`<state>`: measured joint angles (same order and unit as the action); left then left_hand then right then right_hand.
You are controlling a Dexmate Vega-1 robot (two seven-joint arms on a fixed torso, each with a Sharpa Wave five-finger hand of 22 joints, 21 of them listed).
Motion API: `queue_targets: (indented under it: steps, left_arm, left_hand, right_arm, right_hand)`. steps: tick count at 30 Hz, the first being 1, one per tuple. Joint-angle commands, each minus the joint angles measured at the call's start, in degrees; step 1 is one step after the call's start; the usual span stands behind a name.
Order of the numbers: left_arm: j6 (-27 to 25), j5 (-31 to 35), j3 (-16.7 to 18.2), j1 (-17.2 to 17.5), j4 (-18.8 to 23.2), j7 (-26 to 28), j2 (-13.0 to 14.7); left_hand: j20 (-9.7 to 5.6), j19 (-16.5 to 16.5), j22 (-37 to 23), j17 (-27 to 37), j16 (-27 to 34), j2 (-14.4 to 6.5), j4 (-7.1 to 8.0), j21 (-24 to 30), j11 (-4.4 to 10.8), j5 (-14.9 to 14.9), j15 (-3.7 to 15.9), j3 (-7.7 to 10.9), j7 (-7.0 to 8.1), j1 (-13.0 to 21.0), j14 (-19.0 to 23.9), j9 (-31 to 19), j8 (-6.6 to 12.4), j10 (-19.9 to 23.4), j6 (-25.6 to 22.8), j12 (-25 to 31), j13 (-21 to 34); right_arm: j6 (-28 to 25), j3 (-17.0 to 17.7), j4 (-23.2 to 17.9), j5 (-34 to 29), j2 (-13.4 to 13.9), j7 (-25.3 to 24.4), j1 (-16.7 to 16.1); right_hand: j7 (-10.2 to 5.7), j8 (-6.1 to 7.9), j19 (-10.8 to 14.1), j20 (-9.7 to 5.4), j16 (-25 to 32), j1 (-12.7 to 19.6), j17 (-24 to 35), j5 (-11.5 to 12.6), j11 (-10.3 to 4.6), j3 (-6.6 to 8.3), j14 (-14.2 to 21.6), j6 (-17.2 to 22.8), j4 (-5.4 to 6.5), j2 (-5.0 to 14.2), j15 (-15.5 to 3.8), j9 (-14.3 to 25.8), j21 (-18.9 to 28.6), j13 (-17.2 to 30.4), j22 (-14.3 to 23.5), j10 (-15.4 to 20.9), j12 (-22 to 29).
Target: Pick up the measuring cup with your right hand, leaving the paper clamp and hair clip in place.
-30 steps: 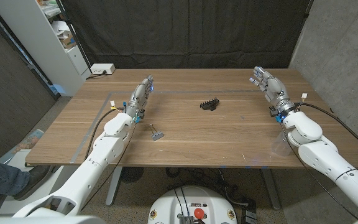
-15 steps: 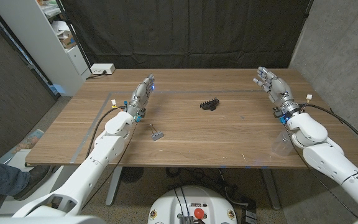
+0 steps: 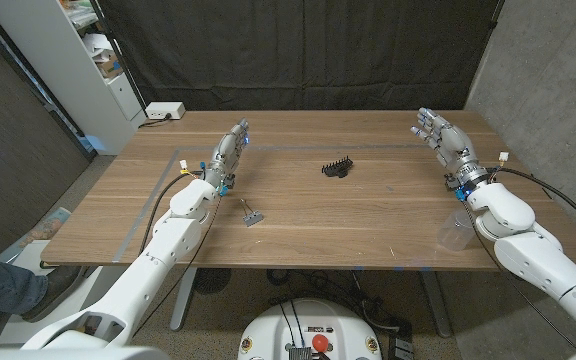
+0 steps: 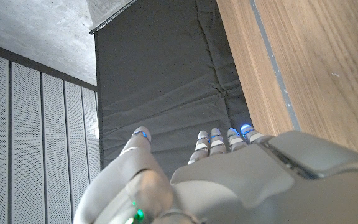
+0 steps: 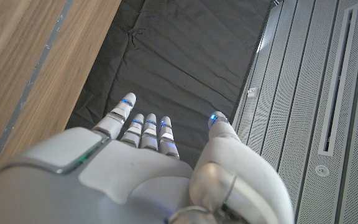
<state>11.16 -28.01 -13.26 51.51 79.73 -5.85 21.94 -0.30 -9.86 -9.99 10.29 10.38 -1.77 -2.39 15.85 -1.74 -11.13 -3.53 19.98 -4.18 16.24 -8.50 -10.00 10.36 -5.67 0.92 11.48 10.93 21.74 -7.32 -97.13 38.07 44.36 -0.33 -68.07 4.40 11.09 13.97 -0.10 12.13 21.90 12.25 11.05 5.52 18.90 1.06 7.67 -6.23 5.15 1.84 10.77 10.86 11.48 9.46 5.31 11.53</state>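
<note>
Status: task not started; nothing lifted yet.

Right hand (image 3: pixel 446 142): far right of table (image 3: pixel 298 215), fingers spread, holding nothing; wrist view agrees, fingers (image 5: pixel 143 127) straight and apart, pointed toward the dark curtain.

Left hand (image 3: pixel 226 155): left-centre of table, fingers straight and close together, holding nothing; seems to stand on its edge, can't tell for sure; leave it parked.

Measuring cup (image 3: pixel 454 230): clear, hard to see; near right of table, close to the near edge, just beside your right forearm, well apart from the right hand; upright as far as I can tell.

Hair clip (image 3: pixel 337 167): black, toothed; table centre, toward far side; well apart from cup.

Paper clamp (image 3: pixel 251 214): small, metal; left of centre, near side, just near of the left hand; well apart from cup.

Left to do, in my judgement: bring right hand back toward near edge, get over/around cup, close, lift; all steps outstanding. Clip and clamp sit far from that path, so low risk of a bump; watch your own forearm next to the cup, as a clear light cup prob. tips easily.
</note>
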Motion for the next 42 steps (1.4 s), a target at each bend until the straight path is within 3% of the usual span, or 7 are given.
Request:
queue_targets:
  steps: [1, 42]
  left_arm:
    - [0.32, 0.00, 0.02, 0.16, 0.09, 0.09, -0.01]
    - [0.73, 0.69, -0.72, -3.75, -3.91, -1.81, -1.29]
  left_hand:
    - [0.35, -1.57, -0.22, 0.05, 0.24, -0.57, -0.29, -0.31, -0.19, 0.01, -0.05, 0.09, -0.20, 0.03, -0.62, -0.22, 0.21, -0.52, 0.28, 0.17, 0.17]
    - [0.43, -1.57, -0.28, 0.06, 0.29, -0.75, -0.56, -1.02, -0.12, 0.05, 0.01, -0.06, -0.06, -0.02, -0.70, -0.24, 0.27, -0.58, 0.33, 0.25, 0.15]
  right_arm:
    - [-0.14, 1.29, -0.99, -0.05, 0.73, -0.30, -1.66]
    - [-0.20, 5.99, -3.22, -0.38, 1.93, -1.71, -6.54]
  right_hand:
    - [0.09, 0.22, 0.67, 0.12, 0.25, -0.20, 0.18, 0.09, -0.17, -0.29, 0.32, 0.36, -0.10, 0.58, 0.36, 0.16, 0.40, -0.01, 0.27, 0.31, 0.10]
    - [0.11, 0.22, 1.01, 0.19, 0.29, -0.24, 0.16, 0.08, -0.20, -0.56, 0.57, 0.43, -0.26, 0.71, 0.40, 0.16, 0.34, -0.03, 0.27, 0.50, 0.13]
